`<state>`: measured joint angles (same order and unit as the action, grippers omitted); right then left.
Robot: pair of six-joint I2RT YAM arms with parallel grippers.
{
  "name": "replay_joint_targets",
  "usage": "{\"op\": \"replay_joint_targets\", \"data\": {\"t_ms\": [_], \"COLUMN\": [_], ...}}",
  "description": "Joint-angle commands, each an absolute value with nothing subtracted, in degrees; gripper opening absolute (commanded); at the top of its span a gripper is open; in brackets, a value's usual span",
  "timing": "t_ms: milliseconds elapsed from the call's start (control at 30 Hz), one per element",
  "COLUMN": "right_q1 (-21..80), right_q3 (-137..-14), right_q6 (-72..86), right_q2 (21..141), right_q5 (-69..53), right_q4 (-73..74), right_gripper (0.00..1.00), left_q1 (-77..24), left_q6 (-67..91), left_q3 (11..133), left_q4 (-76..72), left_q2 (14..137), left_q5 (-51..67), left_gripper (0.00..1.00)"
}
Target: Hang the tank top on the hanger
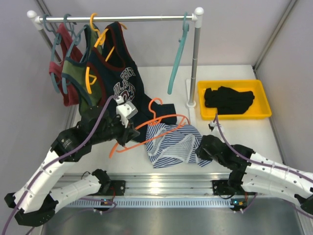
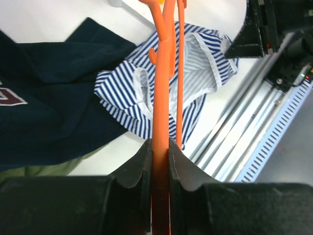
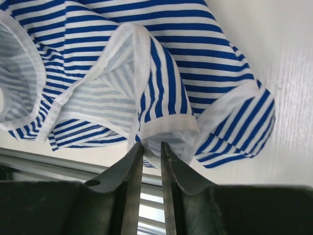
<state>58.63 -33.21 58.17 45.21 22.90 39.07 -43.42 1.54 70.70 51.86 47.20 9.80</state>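
The striped tank top point(image 1: 173, 142) lies crumpled on the white table in front of the arms, and shows again in the left wrist view point(image 2: 195, 63) and the right wrist view point(image 3: 171, 58). The orange hanger point(image 1: 161, 122) is held slanted above the tank top's upper edge, its hook toward the rack. My left gripper point(image 1: 129, 136) is shut on the hanger's bar point(image 2: 161, 98), which runs straight out from between its fingertips point(image 2: 160, 144). My right gripper point(image 1: 200, 149) is at the tank top's right side, its narrow jaws point(image 3: 150, 146) closing on a raised fold of the pale trim.
A clothes rail point(image 1: 122, 18) at the back carries several tops, including a navy printed one point(image 1: 122, 81), and a bare teal hanger point(image 1: 178, 58). A yellow tray point(image 1: 264, 115) at the right holds a black garment point(image 1: 229, 100). The rack's post point(image 1: 194, 63) stands beside it.
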Motion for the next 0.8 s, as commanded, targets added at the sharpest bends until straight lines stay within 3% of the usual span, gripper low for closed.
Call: {"op": "replay_joint_targets", "data": {"t_ms": [0,267,533,767], "right_q1": [58.10,58.10,58.01,58.01], "right_q3": [-31.64,-28.30,-32.77,-41.99], "right_q6": [61.34,64.60,62.85,57.76], "right_q2": [41.49,37.53,36.65,38.23], "right_q5": [25.75,25.93,26.89,28.30], "right_q4": [43.67,47.99,50.71,53.09], "right_gripper": [0.21,0.13,0.24,0.24], "left_q1": [-43.24,-43.50,-44.12,-44.30], "left_q6": [0.53,0.53,0.53,0.70], "left_q3": [72.33,72.60,71.11,70.40], "left_q4": [52.91,54.32,54.58,54.67], "left_q2": [48.42,52.12,55.63,58.36], "left_q5": [16.16,19.60,21.36,19.95], "left_gripper": [0.00,0.00,0.00,0.00]}}
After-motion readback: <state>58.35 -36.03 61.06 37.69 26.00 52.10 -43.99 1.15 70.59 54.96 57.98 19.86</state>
